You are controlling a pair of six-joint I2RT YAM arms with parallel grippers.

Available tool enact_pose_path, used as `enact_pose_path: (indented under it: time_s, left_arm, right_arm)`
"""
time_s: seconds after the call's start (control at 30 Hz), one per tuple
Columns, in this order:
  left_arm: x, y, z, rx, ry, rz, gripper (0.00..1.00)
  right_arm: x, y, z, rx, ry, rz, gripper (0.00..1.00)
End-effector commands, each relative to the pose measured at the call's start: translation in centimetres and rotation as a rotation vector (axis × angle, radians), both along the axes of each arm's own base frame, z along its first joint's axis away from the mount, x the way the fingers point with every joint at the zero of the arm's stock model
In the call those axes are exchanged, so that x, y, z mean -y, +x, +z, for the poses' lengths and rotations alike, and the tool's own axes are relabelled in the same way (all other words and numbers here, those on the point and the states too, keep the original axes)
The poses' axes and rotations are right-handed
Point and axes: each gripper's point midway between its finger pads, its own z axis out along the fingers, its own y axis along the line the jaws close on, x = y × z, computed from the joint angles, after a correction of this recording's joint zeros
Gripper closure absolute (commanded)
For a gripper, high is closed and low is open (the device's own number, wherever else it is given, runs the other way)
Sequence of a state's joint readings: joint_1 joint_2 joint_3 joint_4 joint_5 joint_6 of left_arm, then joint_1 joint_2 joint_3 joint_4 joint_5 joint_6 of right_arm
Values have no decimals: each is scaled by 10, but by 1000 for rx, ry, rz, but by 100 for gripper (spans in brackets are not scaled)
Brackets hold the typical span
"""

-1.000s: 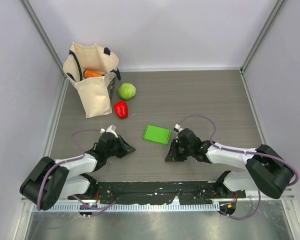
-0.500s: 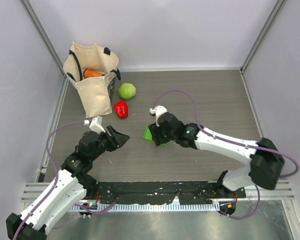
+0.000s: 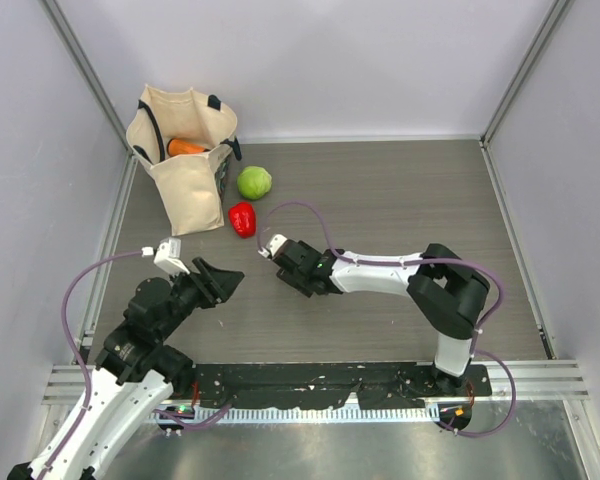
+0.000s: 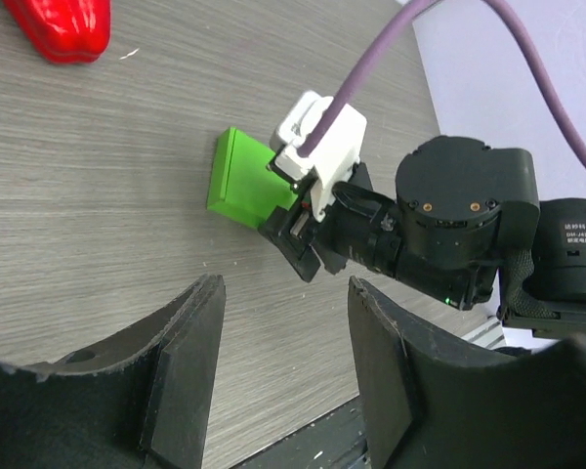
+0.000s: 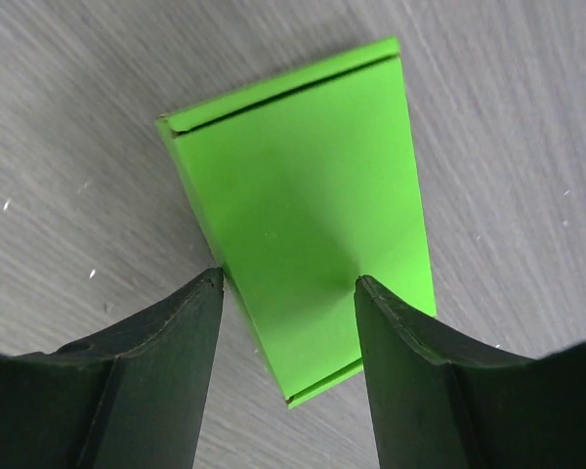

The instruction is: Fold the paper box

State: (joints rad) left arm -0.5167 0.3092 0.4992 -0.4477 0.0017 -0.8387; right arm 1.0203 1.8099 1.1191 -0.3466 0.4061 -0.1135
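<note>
The paper box (image 5: pixel 313 215) is a bright green, flat, folded card lying on the wooden table. It also shows in the left wrist view, where the paper box (image 4: pixel 242 180) lies just beyond the right arm's head. In the top view that arm hides it. My right gripper (image 5: pixel 288 281) hovers right over the card, open, with nothing between its fingers. The same gripper (image 3: pixel 295 275) sits near the table's middle. My left gripper (image 4: pixel 283 285) is open and empty, a short way left of the box, at the left gripper (image 3: pixel 225 278) in the top view.
A red pepper (image 3: pixel 242 218) and a round pale-green vegetable (image 3: pixel 254 182) lie behind the grippers. A cream tote bag (image 3: pixel 185 175) holding a carrot stands at the back left. Grey walls close in both sides and the back.
Both grippers have opened. The right arm has swung left and forward until it stands over the box and covers it from above. The left arm has lifted and moved slightly to the left.
</note>
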Motion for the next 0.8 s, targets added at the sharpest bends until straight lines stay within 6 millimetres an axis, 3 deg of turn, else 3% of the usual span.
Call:
enact_pose_path:
  time_s: [0.0, 0.33, 0.47, 0.6, 0.77]
  left_arm:
    - [4, -4, 1, 5, 9, -38, 43]
    - [10, -2, 8, 26, 29, -76, 43]
    - [12, -1, 11, 32, 44, -93, 43]
    - [15, 0, 15, 44, 56, -115, 43]
    - [21, 2, 15, 60, 70, -153, 43]
  right_arm:
    - [-21, 28, 21, 123, 0, -2, 39]
    - [-11, 58, 0, 157, -51, -180, 41]
    - [14, 78, -2, 152, -50, -291, 41]
    - [68, 100, -6, 123, -92, -404, 42]
    - [126, 105, -17, 61, -164, -433, 43]
